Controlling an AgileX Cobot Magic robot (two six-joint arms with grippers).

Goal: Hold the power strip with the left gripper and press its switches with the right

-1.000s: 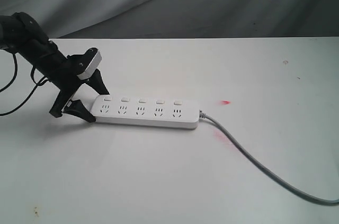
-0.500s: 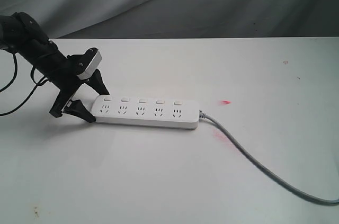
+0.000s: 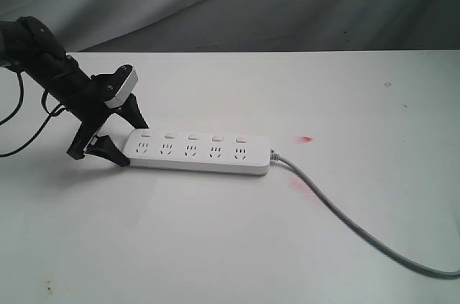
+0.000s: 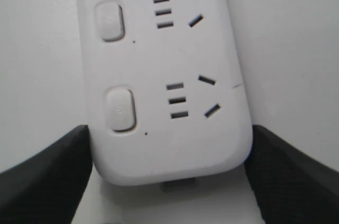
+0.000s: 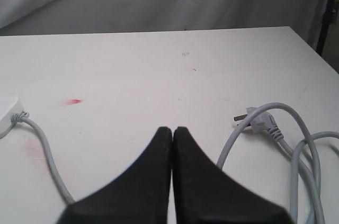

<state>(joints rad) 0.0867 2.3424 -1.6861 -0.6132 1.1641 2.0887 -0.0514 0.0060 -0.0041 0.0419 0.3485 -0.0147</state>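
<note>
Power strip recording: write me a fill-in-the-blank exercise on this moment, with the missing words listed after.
The power strip carries ___ switches in a row.
The left gripper has its fingers on both sides of the ___, at the end away from the cord.
The right gripper has its fingers ___, with nothing between them.
The cord's plug lies on the table, plugged into ___.
Missing words: five; power strip; shut; nothing.

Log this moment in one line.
left tool: shut on power strip end | right tool: shut, clear of switches | press: not yet
</note>
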